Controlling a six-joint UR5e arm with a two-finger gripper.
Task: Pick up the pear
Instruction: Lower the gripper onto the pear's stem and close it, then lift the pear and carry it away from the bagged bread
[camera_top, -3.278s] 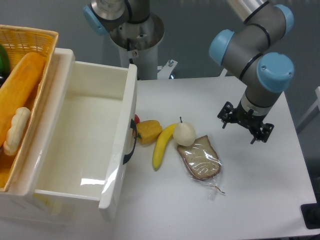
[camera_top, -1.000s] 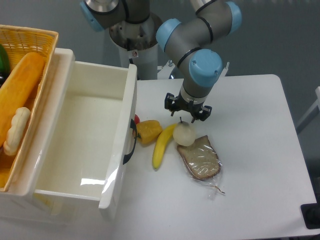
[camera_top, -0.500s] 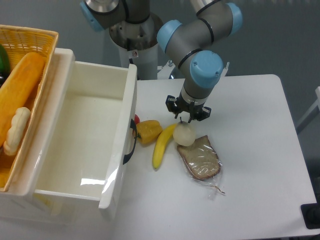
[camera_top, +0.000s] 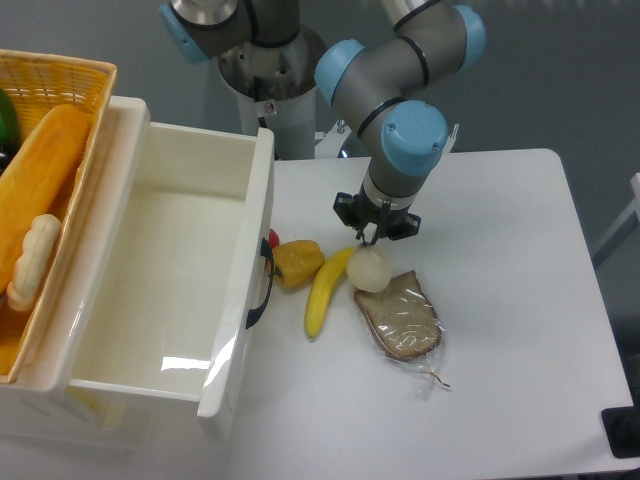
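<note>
The pear (camera_top: 369, 270), pale cream and roundish, lies on the white table (camera_top: 500, 330) between a banana and a bagged slice of bread. My gripper (camera_top: 371, 238) points straight down at the pear's top. Its fingers are drawn together there, around the spot where the stem stands, and the stem shows between them. The pear still rests on the table.
The yellow banana (camera_top: 325, 290) touches the pear's left side, with an orange-yellow bell pepper (camera_top: 296, 262) beyond it. The bread slice in clear wrap (camera_top: 401, 317) lies at the pear's lower right. A large white bin (camera_top: 170, 280) and a yellow basket (camera_top: 45, 170) fill the left.
The arm swung in from the right side of the table to stand above the pear. Over the last second the fingers narrowed onto the pear's top, and the stem stayed in sight.
</note>
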